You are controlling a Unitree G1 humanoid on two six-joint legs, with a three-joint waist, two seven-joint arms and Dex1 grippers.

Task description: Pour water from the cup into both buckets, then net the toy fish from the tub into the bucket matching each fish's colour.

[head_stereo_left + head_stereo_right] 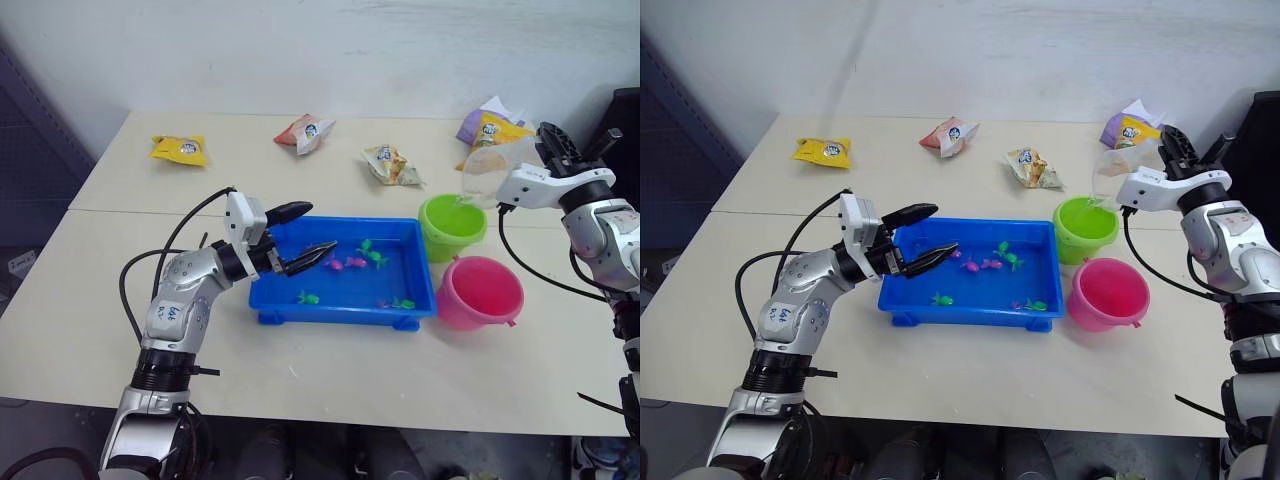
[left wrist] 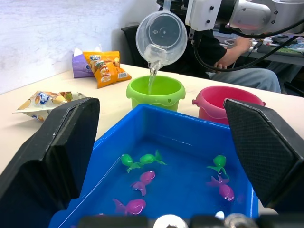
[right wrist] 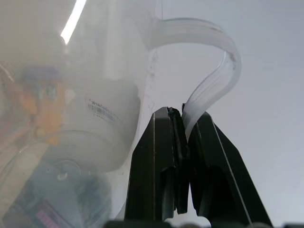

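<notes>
Right gripper (image 3: 183,126) pinching cup (image 2: 161,35) handle, pouring into green bucket (image 1: 452,226) at tub's (image 1: 345,300) 2 o'clock; left gripper (image 1: 300,235) spread over tub; water level unclear.

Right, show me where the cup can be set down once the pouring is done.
Bare tabletop runs along the near edge, in front of the blue tub and pink bucket. Another free patch lies between the yellow snack bag and the tub. It is crowded around the green bucket, where the right gripper tilts the cup, with snack packets behind.
</notes>
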